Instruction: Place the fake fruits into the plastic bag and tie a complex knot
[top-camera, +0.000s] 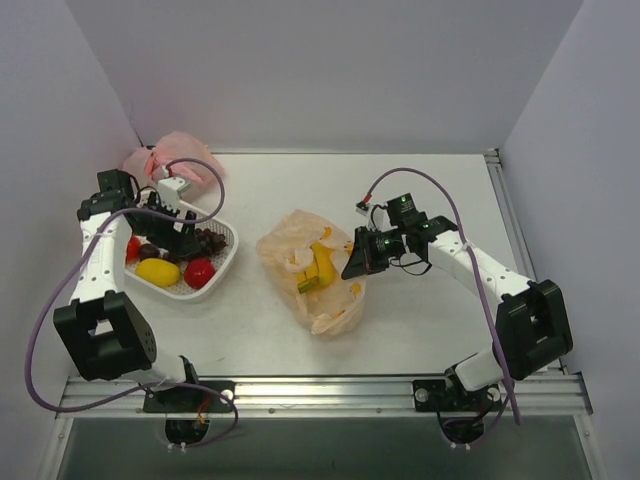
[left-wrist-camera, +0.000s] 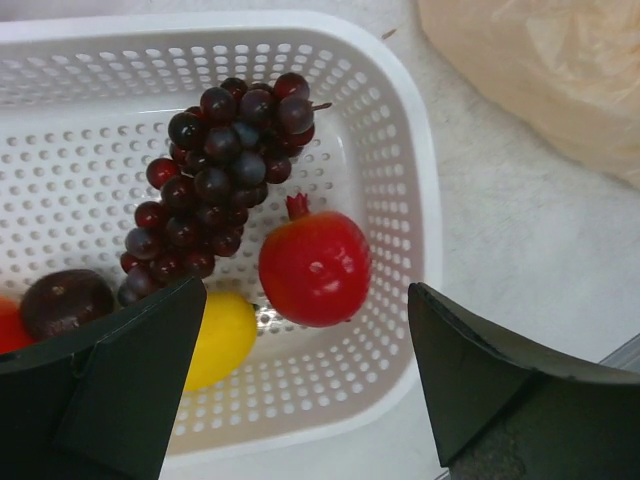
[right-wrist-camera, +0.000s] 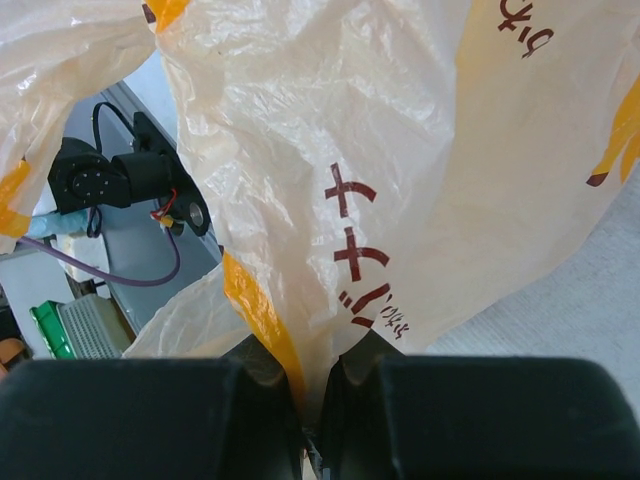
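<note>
Black-fingered, spread wide, gripping nothing: hovering with the left gripper (left-wrist-camera: 305, 320) over the white mesh basket (left-wrist-camera: 400, 120) near the tabletop's (top-camera: 430, 330) left edge. Pinching a fold of the plastic bag (right-wrist-camera: 400, 150), mid-tabletop, with the right gripper (right-wrist-camera: 310, 385). Loading fruit, seemingly; next, needing a square descent onto the red fruit (left-wrist-camera: 315, 268). Sharing the basket: grape bunch (left-wrist-camera: 215, 180), yellow piece (left-wrist-camera: 222, 335). Glimpsing yellow in the bag, fruit or print unclear.

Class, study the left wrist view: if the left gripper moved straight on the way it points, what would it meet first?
Most likely the red fruit in the white basket, centred between the open fingers of the left gripper; the yellow fruit lies just aside. Depth is unclear.
</note>
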